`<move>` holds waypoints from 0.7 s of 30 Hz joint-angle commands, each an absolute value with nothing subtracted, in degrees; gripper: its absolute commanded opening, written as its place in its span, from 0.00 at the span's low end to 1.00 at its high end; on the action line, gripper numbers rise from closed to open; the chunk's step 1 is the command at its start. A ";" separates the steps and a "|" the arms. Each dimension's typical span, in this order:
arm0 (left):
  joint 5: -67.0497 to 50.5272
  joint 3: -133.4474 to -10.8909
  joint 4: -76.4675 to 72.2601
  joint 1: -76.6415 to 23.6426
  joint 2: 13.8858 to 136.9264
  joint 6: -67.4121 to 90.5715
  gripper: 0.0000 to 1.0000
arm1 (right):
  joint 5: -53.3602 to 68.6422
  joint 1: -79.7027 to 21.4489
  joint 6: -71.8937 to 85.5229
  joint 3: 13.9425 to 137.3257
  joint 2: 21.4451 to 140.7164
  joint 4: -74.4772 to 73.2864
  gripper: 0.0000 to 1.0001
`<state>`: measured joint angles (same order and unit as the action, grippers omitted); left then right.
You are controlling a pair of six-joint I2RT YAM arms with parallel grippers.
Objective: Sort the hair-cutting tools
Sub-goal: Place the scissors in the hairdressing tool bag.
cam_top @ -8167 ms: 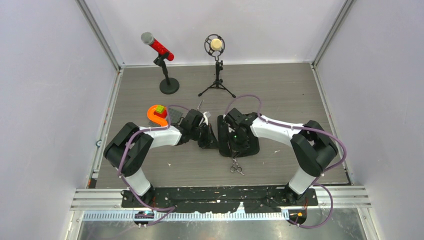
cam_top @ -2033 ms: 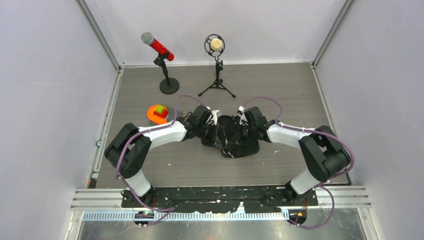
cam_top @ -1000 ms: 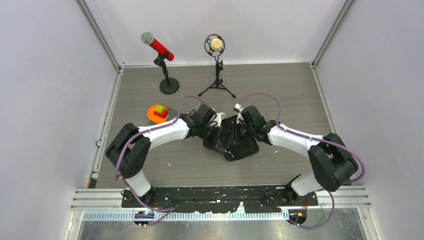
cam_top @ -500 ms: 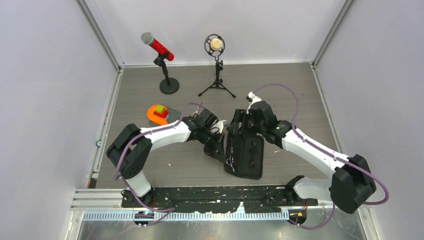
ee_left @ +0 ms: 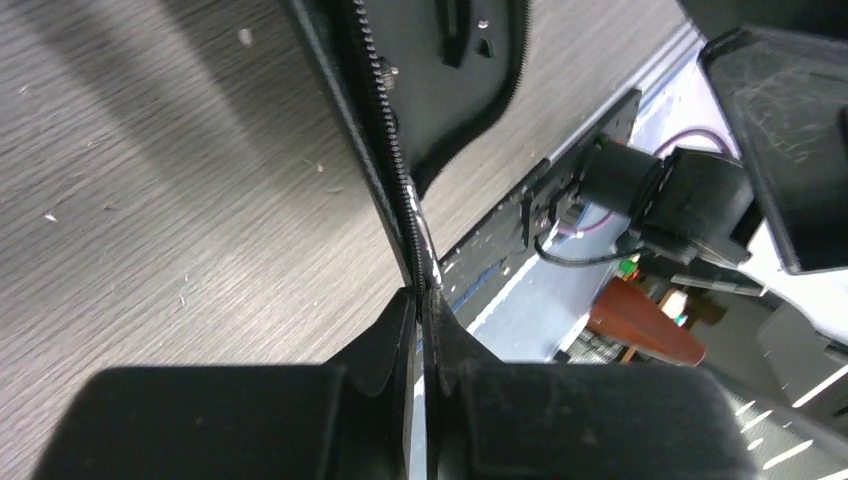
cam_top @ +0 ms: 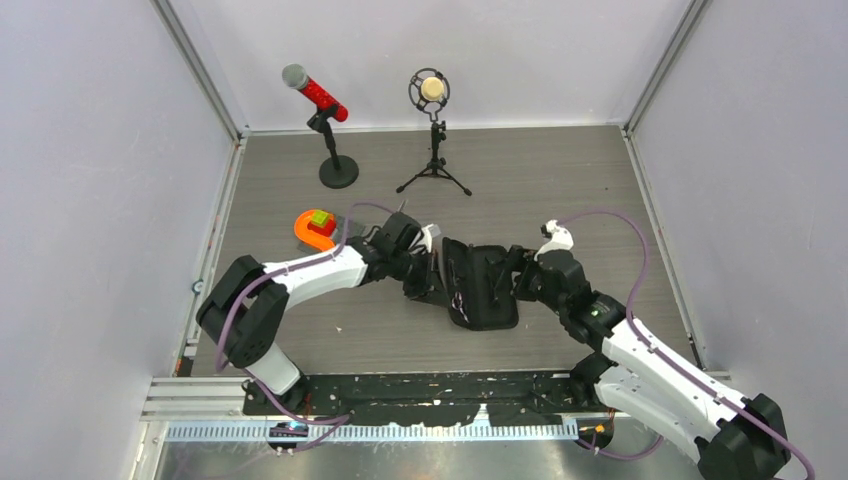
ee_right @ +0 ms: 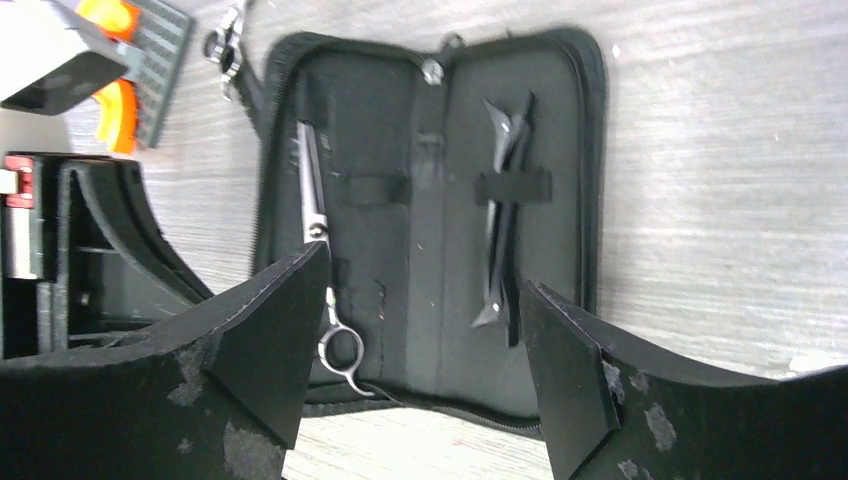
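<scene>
Case [cam_top: 480, 292]: lies open on the table [cam_top: 560, 190], inside up, between the two grippers.
Left gripper [ee_left: 420, 300]: pinches tight on the zipper edge [ee_left: 385, 130] of the case's left half, fingers all but meeting around it.
Right gripper [ee_right: 420, 290]: stands wide and holds nothing; sits at the case's right side in the top view, with both halves framed between the fingers in the wrist view.
Scissors [ee_right: 318, 225]: lie in the left half of the case, loose beside a strap [ee_right: 372, 190]; rings nearer the right gripper, blade tips at the other end.
Clips [ee_right: 503, 240]: thin and black, lie lengthwise in the right half, side by side under a second strap; exact count cannot be told.
Second scissors [ee_right: 228, 40]: lie outside the case on the table, just past its far left corner; mostly the ring handles show.
Orange piece [cam_top: 313, 228]: sits on the table near the left arm, just beside the second scissors.
Mics [cam_top: 312, 92]: stand at the far end, well apart from the case.
</scene>
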<state>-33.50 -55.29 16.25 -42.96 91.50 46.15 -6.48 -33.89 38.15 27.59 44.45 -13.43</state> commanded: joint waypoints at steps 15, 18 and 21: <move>-17.33 -44.20 -12.89 -46.52 91.87 71.63 0.28 | -8.94 -33.27 33.07 28.09 49.09 -9.00 0.79; -13.85 -44.25 -7.35 -46.41 87.30 68.50 0.44 | -8.92 -33.18 33.07 29.04 51.37 -9.05 0.79; -10.04 -46.16 1.45 -46.17 82.54 61.90 0.61 | -9.47 -33.05 32.91 29.17 52.33 -8.98 0.79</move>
<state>-16.99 -43.68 -6.13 -46.48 90.13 68.53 -7.49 -33.50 34.28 26.87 51.24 -10.72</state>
